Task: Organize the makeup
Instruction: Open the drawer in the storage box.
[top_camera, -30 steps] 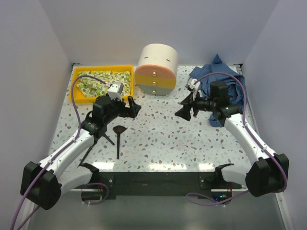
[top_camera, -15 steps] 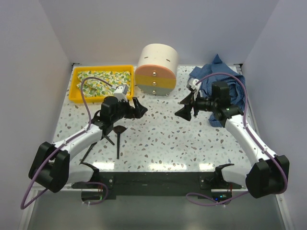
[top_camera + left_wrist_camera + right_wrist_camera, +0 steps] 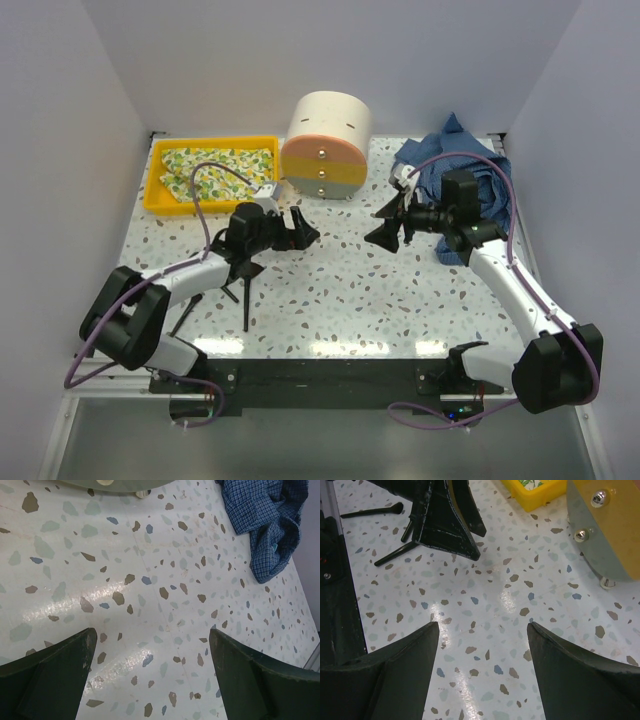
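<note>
- In the top view, your fan-headed brush lies left of centre on the surface. Its long axis runs near to far, with the fan head at the far end. Two thinner brushes lie slanted to its left, partly hidden by the left arm.
- Your left tool hangs above the surface with its fingers apart and nothing between them. The right tool faces it, also apart and empty.
- The yellow tray at far left holds the leaf-patterned cloth. The round drawer unit stands far centre with its drawers shut, and the blue cloth is far right.
- In the left wrist view, both fingers are cut off by the bottom edge, with bare surface between them.
- In the right wrist view, the left tool blocks part of the brushes. You see dark handles at top left, and which brush each belongs to is hard to make out.
</note>
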`<state>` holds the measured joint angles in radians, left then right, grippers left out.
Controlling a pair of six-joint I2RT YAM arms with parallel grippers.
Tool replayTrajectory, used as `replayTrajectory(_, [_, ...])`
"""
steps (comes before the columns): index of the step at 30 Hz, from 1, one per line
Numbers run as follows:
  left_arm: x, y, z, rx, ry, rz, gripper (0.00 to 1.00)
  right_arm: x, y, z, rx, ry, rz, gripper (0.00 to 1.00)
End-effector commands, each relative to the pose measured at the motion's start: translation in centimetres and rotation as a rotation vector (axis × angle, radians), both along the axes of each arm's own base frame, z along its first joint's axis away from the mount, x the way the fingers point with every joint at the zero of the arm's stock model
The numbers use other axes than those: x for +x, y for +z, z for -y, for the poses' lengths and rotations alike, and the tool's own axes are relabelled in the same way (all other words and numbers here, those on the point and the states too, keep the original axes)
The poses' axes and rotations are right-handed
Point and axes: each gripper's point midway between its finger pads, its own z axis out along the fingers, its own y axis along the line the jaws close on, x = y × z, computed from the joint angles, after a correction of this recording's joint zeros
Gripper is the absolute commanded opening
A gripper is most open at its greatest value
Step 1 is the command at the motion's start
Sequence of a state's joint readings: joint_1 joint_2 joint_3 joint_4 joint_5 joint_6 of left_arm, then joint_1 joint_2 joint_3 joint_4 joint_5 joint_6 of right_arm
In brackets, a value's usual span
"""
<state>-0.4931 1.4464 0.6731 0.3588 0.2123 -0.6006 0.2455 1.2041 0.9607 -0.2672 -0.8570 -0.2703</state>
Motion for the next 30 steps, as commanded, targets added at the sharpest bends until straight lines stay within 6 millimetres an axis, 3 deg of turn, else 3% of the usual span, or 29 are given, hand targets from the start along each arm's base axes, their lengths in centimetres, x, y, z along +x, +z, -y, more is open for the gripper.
replayTrajectory(1, [1.9,3.3,1.8,-0.070,-0.001,0.093,1.00,0.0,1.4,-0.2,0.028,0.024,0.056,0.75])
replayTrajectory(11, [2.8,2.0,3.3,-0.079,-0.005,0.066,1.00,0.0,1.5,-0.1,0.028,0.023,0.059,0.75])
replayTrajectory(30, [5.7,1.4,4.7,-0.098,0.030,0.060,1.00,0.0,1.6,0.0,0.026,0.023,0.063,0.75])
